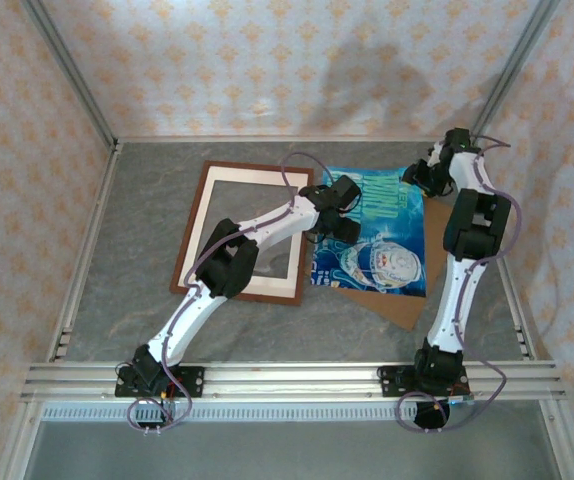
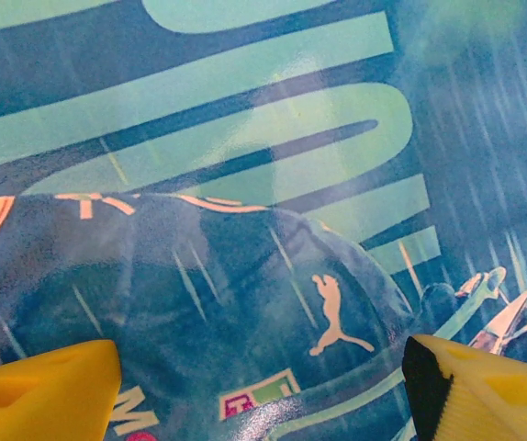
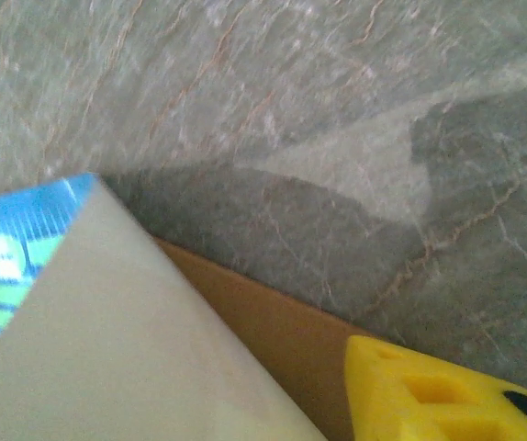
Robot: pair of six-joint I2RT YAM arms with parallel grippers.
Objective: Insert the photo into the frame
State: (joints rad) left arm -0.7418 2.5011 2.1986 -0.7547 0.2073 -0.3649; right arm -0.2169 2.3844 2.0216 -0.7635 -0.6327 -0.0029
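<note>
The blue photo (image 1: 382,245) lies right of centre on the table, on top of a brown cardboard board (image 1: 392,305). The reddish-brown wooden frame (image 1: 257,167) lies to its left, holding a cream mat (image 1: 252,177). My left gripper (image 1: 334,212) hovers over the photo's left edge. In the left wrist view it (image 2: 263,390) is open, with the photo's print (image 2: 245,184) close beneath. My right gripper (image 1: 419,178) is at the photo's far right corner. There the sheet's white underside (image 3: 107,349) rises and hides one finger; the other yellow finger (image 3: 438,395) sits over the cardboard (image 3: 273,331).
Grey marble tabletop (image 1: 147,240) is ringed by aluminium rails (image 1: 287,378) and patterned walls. Open table lies left of the frame and in front of both objects. The right arm's links (image 1: 472,235) stand over the table's right edge.
</note>
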